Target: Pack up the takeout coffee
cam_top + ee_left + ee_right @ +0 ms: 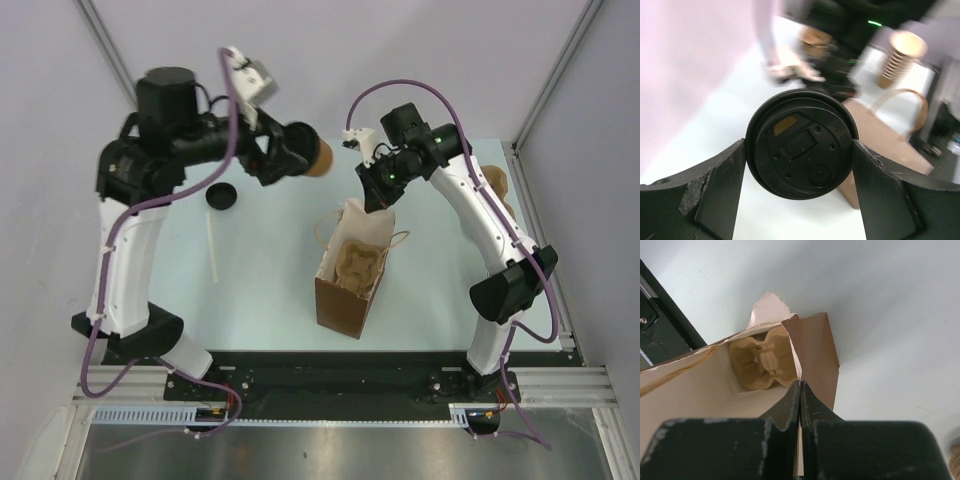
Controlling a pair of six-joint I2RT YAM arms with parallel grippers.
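Observation:
The takeout coffee (320, 158), a kraft-brown cup with a black lid (801, 142), is held in the air by my left gripper (298, 160), shut on its sides behind and left of the bag. In the left wrist view the lid faces the camera between both fingers (720, 190). The brown paper bag (350, 285) stands open mid-table with a pulp cup carrier (358, 262) inside. My right gripper (377, 197) is shut on the bag's far rim (812, 347); its wrist view looks down into the bag at the carrier (762, 362).
A loose black lid (222, 197) and a thin white stick (212, 247) lie on the table at the left. A tall stack of lidless paper cups (496, 183) stands at the back right, also in the left wrist view (900, 57).

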